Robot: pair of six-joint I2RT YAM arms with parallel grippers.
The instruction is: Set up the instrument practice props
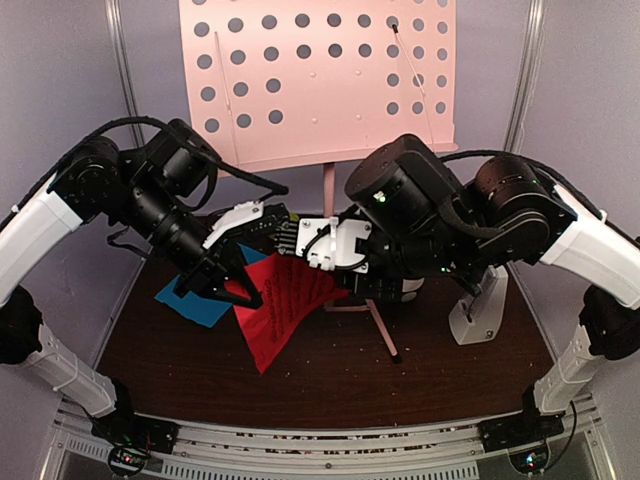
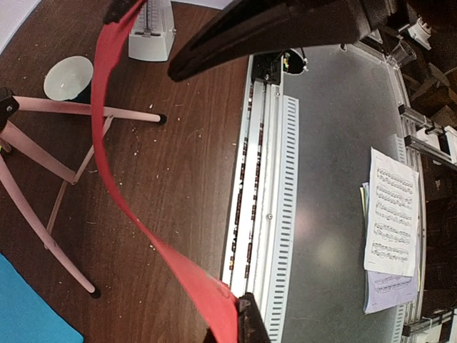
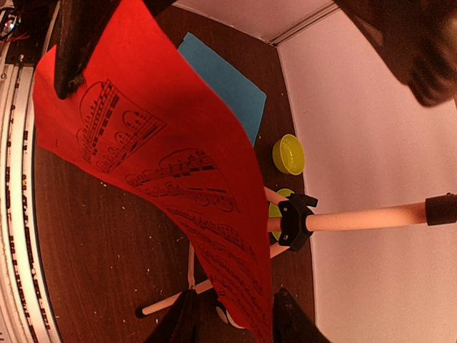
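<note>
So far, the left gripper (image 1: 238, 290) is pinching the red sheet (image 1: 285, 300), the right gripper's (image 3: 230, 319) fingers are standing apart around its other edge, and the stand (image 1: 320, 70) is waiting bare.

The table (image 1: 440, 370) is dark brown wood, and little pale crumbs lie all over its top. At the near edge runs a long silver metal rail (image 1: 330, 440) with rows of small slots in it. Plain pale grey walls (image 1: 60, 80) stand close around the table on the left, the back and the right. A thin shiny metal post (image 1: 122, 60) goes up in each back corner. Past the rail, low down, is a smooth grey floor (image 2: 335, 143) with a soft bright spot of light on it. Some white papers (image 2: 391, 214) lie there, near silver metal frames
</note>
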